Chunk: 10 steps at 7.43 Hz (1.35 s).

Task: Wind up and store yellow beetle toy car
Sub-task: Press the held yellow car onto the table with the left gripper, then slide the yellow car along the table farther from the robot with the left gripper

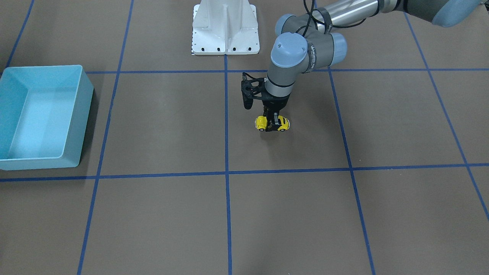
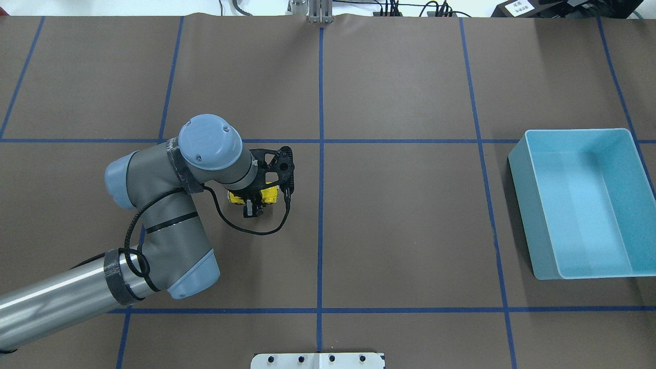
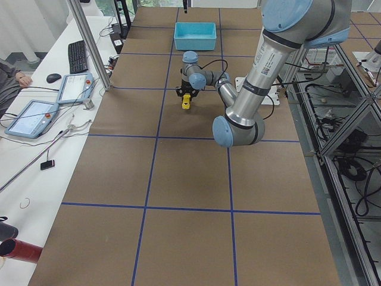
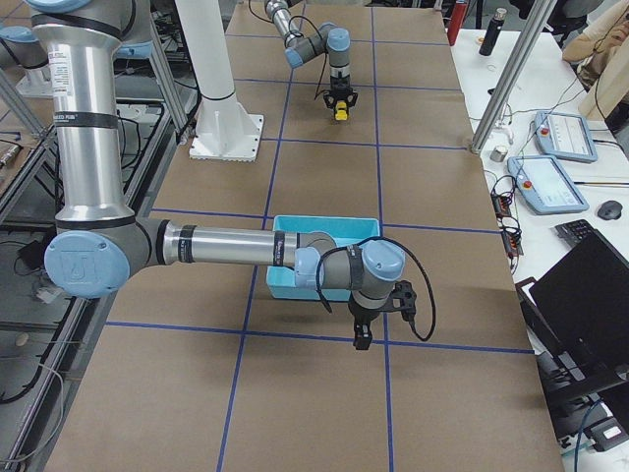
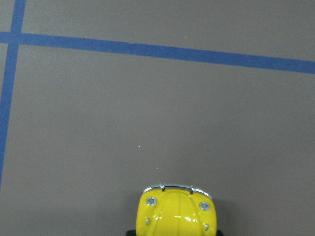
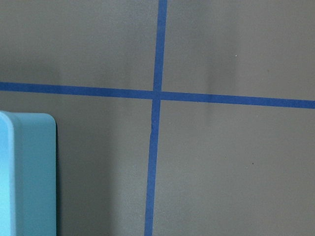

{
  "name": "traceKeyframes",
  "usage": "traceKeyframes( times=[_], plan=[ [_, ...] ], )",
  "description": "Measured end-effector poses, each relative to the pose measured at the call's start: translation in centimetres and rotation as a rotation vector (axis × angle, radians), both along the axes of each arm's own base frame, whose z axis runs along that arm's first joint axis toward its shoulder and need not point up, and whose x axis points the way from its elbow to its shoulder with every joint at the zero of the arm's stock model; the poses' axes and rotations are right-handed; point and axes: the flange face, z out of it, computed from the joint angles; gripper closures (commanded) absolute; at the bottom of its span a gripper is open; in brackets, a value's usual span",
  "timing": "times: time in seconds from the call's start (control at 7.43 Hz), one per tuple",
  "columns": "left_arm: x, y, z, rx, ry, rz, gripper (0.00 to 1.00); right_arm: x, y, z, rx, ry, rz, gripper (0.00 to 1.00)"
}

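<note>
The yellow beetle toy car (image 1: 282,123) is right of the table's centre line in the front-facing view. My left gripper (image 1: 272,125) comes straight down on it and is shut across its middle, one finger on each side. I cannot tell whether its wheels touch the table. The overhead view shows the car (image 2: 267,193) under the left gripper (image 2: 251,204). The left wrist view shows only its rounded yellow nose (image 5: 174,211). My right gripper (image 4: 366,332) hangs just past the blue bin (image 4: 324,228); I cannot tell whether it is open or shut.
The blue bin (image 2: 518,200) stands far from the car, at the overhead view's right; its corner (image 6: 24,172) shows in the right wrist view. The white robot base (image 1: 225,28) is at the table's robot side. Blue tape lines grid the brown table.
</note>
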Motion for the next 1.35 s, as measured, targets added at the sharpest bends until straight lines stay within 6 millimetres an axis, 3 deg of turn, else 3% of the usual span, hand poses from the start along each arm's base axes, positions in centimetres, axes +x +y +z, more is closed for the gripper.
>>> traceKeyframes(
  times=[0.4, 1.35],
  plan=[
    [1.1, -0.5, 1.1, 0.034, 0.060, 0.001, 1.00, 0.0, 0.0, 0.0, 0.000, 0.000, 0.000, 0.00],
    [1.7, -0.6, 1.0, 0.000, 0.083, -0.026, 1.00, 0.0, 0.0, -0.1, 0.002, -0.001, 0.000, 0.00]
  ],
)
